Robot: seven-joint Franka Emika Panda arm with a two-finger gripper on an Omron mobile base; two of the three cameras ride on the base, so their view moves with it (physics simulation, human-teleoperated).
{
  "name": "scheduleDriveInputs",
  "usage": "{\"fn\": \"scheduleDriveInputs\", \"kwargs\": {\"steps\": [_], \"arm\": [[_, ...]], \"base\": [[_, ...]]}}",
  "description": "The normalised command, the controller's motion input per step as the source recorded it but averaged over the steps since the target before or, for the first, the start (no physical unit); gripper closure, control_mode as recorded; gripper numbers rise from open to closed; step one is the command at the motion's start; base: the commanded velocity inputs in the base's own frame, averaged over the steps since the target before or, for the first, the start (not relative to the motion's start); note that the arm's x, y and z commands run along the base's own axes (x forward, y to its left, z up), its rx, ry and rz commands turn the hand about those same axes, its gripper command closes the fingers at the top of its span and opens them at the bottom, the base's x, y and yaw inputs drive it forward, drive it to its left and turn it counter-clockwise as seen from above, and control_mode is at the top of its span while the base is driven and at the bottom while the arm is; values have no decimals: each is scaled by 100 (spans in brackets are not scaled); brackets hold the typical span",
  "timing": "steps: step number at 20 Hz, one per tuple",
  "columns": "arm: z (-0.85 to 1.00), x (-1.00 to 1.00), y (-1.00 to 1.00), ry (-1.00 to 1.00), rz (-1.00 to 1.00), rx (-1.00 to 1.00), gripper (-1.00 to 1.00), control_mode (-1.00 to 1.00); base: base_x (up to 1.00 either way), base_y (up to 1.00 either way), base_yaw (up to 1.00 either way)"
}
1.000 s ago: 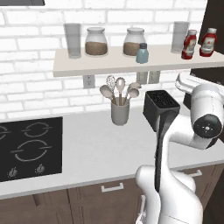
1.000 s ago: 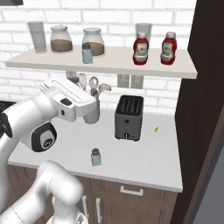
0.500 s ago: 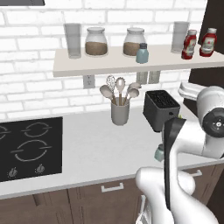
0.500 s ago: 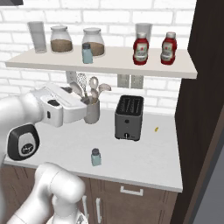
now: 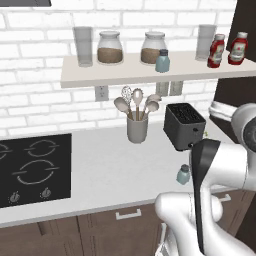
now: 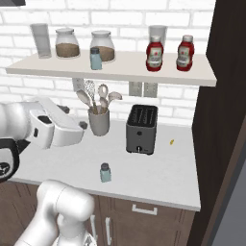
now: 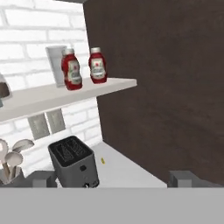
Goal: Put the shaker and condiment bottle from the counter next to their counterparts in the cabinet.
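Fingertips of the two-finger gripper [image 7: 111,178] stand wide apart at the bottom of the hand view, released, with nothing between them. Nearest the counter's front edge stands the small pale blue-grey shaker with a dark grey cap [image 6: 105,172], upright on the pale grey counter [image 6: 158,168], in front of and a little left of the black two-slot toaster [image 6: 141,129] in the right base view; in the left base view the shaker [image 5: 183,174] is in full view just left of the robot's own arm. A tiny yellow speck [image 6: 171,141] lies on the counter right of the toaster — too small to identify. Beside the toaster a grey utensil crock [image 5: 137,129] holds several pale spoons and a whisk. A black cooktop [image 5: 34,167] is set into the counter at far left.

Above, on the long pale beige open wall shelf [image 6: 120,68], two red ketchup-style bottles with white labels and pale caps [image 6: 154,53] [image 6: 185,53] stand near each other at the right end, close to the dark brown cabinet panel [image 7: 166,87]; the label print cannot be read. Behind the left bottle is a clear empty glass tumbler [image 6: 157,34]. Further left a second blue-grey shaker [image 6: 96,58] stands in front of two glass jars partly filled with brown contents [image 6: 67,43] [image 6: 103,45], and another clear tumbler [image 6: 41,40] stands at the left end — also empty.
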Motion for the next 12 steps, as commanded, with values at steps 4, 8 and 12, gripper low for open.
{"fn": "scheduleDriveInputs", "kwargs": {"steps": [4,8,12], "arm": [[-52,-37,2,0,0,7,-100,-100],[-54,-15,13,0,0,0,-100,-100],[-53,-7,24,-3,0,0,-100,-100]], "base": [[0,0,0],[0,0,0],[0,0,0]]}}
